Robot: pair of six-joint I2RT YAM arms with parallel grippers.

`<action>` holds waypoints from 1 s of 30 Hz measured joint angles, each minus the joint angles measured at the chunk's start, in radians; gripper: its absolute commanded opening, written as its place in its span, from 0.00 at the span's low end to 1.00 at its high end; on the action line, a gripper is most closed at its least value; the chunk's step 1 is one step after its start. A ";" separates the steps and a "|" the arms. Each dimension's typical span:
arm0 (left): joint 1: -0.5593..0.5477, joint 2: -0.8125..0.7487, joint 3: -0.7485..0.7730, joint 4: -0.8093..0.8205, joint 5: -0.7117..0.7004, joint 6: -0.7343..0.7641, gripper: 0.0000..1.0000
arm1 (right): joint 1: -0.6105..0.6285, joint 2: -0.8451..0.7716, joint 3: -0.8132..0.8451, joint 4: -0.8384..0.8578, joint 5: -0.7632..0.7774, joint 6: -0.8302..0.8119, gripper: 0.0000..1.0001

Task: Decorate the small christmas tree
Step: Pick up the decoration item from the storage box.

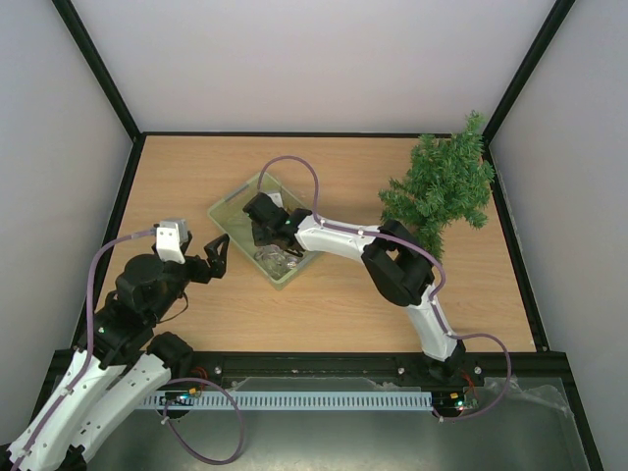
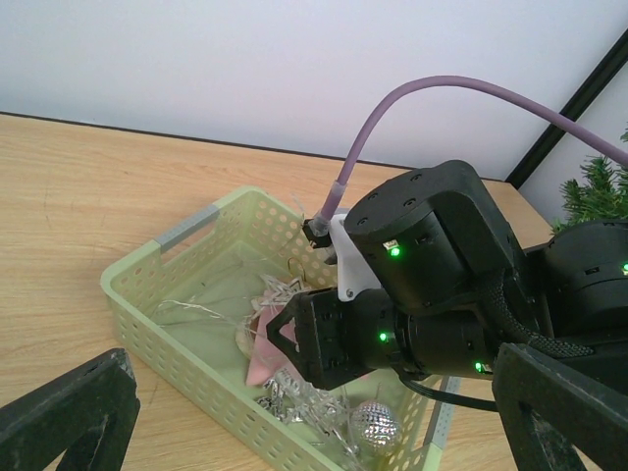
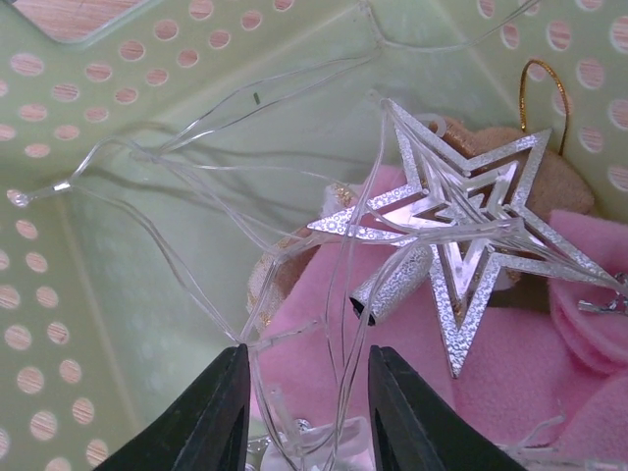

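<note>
In the basket (image 3: 147, 78), right gripper (image 3: 306, 378) spread astride clear wires (image 3: 162, 157) tangled through the star (image 3: 461, 231), left gripper (image 1: 218, 253) spread just outside, tree (image 1: 442, 186) well apart at far right: closing here likely snags wires, so lifting drags the star out too.

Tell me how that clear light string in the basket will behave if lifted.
Probably floppy: the light string lies in loose loops. Could snag the silver star, which strands cross. Thin and glossy, it may slip from the jaws.
</note>
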 measured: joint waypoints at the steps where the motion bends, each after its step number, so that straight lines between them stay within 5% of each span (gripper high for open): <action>1: 0.000 0.000 0.000 0.000 -0.001 0.000 1.00 | 0.000 0.000 0.000 0.000 -0.002 -0.002 0.29; 16: 0.000 0.000 0.000 0.000 -0.007 0.000 1.00 | 0.000 0.029 0.001 -0.001 -0.006 -0.018 0.30; 24: 0.000 0.000 0.000 0.000 -0.007 0.000 1.00 | 0.000 0.032 0.001 -0.001 -0.002 -0.029 0.03; 30: 0.000 0.000 0.000 0.000 -0.008 0.000 1.00 | 0.000 0.026 0.001 -0.002 0.023 -0.048 0.02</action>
